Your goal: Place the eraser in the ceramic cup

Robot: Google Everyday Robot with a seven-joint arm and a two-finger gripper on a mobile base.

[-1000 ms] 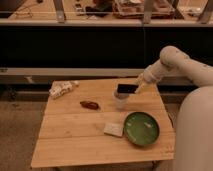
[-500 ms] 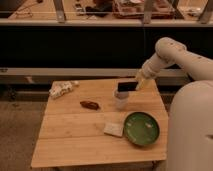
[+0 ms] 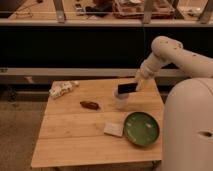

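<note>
The black eraser (image 3: pixel 127 88) is held tilted in the air just above the mouth of the small whitish ceramic cup (image 3: pixel 120 102). The cup stands upright on the wooden table (image 3: pixel 75 140), toward its back right. My gripper (image 3: pixel 135 86) reaches in from the right at the end of the white arm (image 3: pixel 165 52) and is shut on the eraser's right end. The inside of the cup is hidden.
A round green bowl (image 3: pixel 141 128) sits at the table's front right, with a pale square pad (image 3: pixel 113 129) to its left. A reddish-brown oblong thing (image 3: pixel 90 105) lies left of the cup. A crumpled light packet (image 3: pixel 63 88) lies at the back left. My white arm fills the right.
The arm's elbow has swung left and risen. The eraser has stayed over the cup's mouth, lifting slightly.
</note>
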